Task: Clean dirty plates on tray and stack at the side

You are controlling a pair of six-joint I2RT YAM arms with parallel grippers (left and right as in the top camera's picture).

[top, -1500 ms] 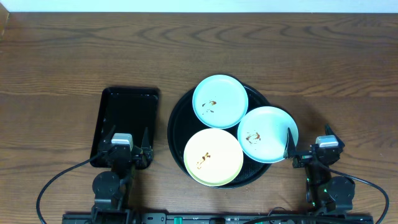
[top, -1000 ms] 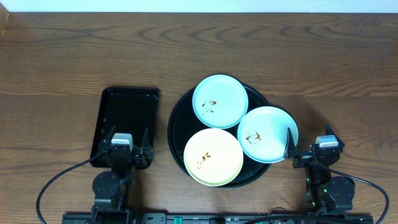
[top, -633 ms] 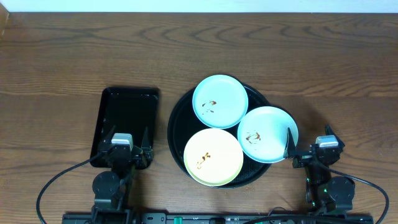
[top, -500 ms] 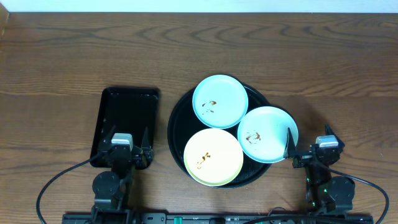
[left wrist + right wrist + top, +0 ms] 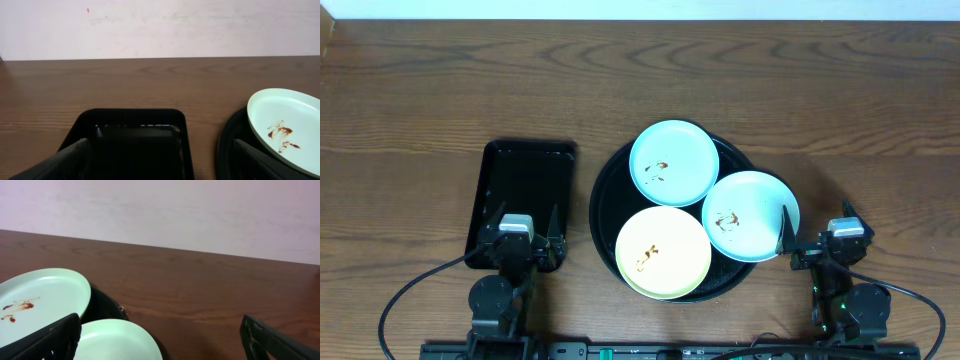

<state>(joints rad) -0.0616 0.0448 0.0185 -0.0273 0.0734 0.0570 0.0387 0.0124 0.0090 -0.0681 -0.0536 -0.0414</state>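
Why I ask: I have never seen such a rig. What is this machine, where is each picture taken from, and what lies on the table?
Two robot arms sit at the near edge of a brown wooden table: the left arm and the right arm. One picture looks straight down from above; the other two come from a camera on each wrist, looking forward between that arm's own jaws. A large round glossy black tray carries three small smeared plates: a pale blue plate at the back, a pale blue plate at the right and a pale yellow plate in front. Left of it lies a smaller rectangular black tray. Both pairs of jaws stand open and hold nothing.
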